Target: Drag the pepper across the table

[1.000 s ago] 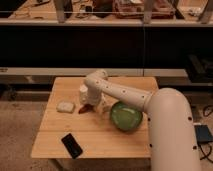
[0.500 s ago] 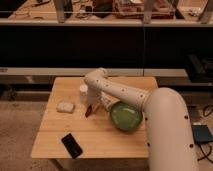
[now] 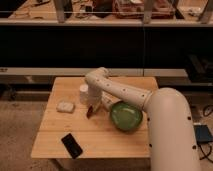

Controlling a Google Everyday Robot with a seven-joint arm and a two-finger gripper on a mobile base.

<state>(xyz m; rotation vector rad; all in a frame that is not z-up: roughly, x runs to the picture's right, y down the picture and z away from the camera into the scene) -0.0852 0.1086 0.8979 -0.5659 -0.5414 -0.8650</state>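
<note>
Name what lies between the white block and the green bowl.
In the camera view, the dark-red pepper is there, held between the gripper's fingers.

The claw [image 3: 92,105] at the pepper [image 3: 89,112] is mostly hidden by its arm [image 3: 125,92].

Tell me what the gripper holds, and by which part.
It holds the dark-red pepper; by which part cannot be told. The gripper is low over the table, right at the pepper, between the white block and the bowl, with its fingers closed on the pepper.
</note>
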